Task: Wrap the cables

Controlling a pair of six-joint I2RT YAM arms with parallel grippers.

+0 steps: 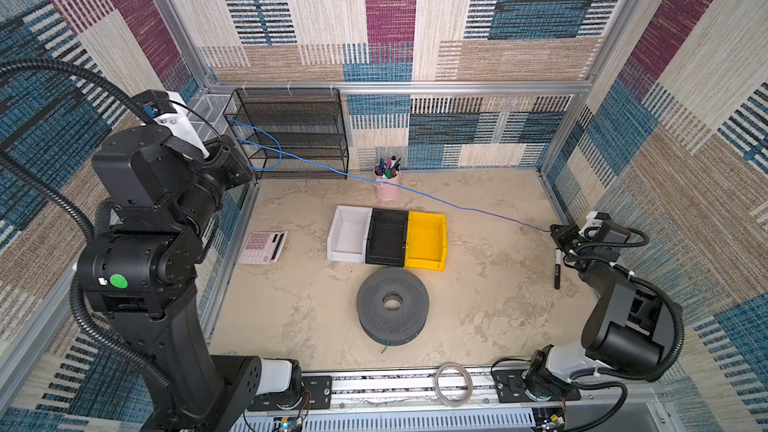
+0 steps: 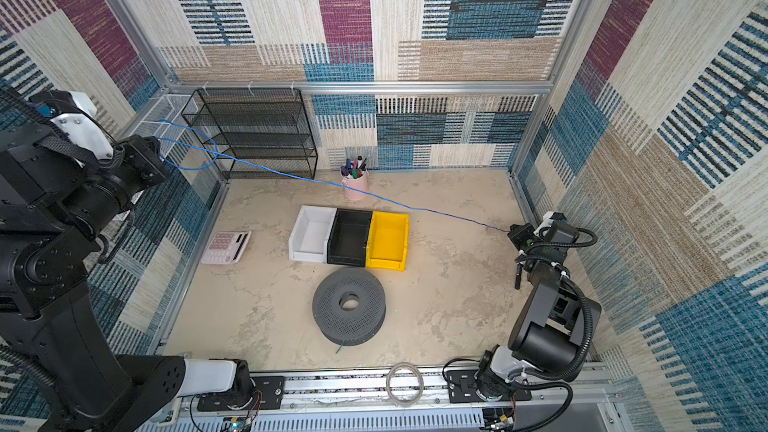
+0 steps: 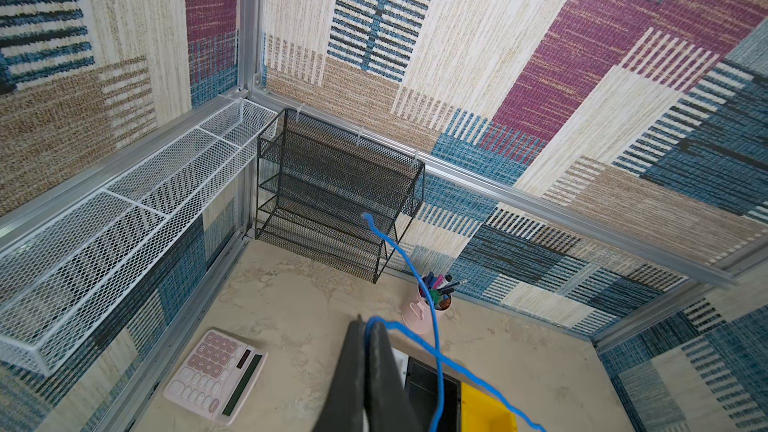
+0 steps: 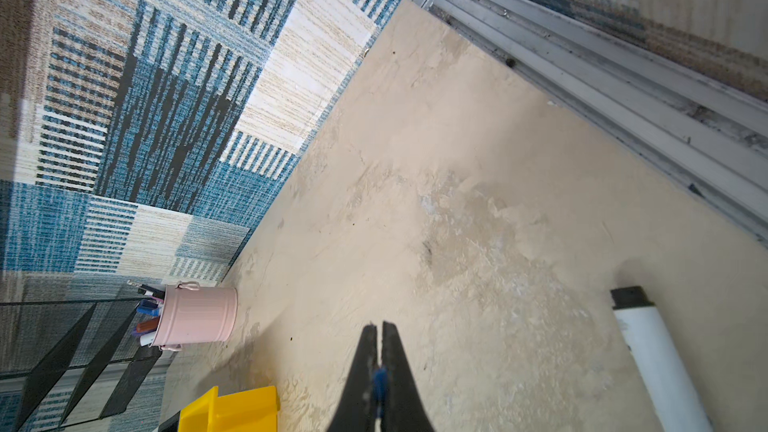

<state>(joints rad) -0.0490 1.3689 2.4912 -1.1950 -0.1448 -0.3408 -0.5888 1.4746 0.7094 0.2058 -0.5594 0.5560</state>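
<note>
A thin bright blue cable [image 1: 415, 193] [image 2: 374, 197] hangs in the air across the table, from the far left corner to the right side. My left gripper [image 3: 368, 326] is raised in front of the black mesh rack [image 1: 291, 135] and is shut on the cable [image 3: 438, 364]. The cable loops out from its tips, and the free end [image 3: 365, 216] curls toward the rack. My right gripper [image 1: 550, 229] [image 4: 379, 328] is low over the table near the right wall and is shut on the cable's other end [image 4: 380, 384].
White, black and yellow bins [image 1: 426, 238] stand side by side mid-table under the cable. A grey perforated spool [image 1: 392, 305] lies in front of them. Also here are a pink pen cup [image 1: 387, 184], a calculator [image 1: 262, 247], a black marker [image 1: 557, 274] and a clear tubing ring [image 1: 453, 384].
</note>
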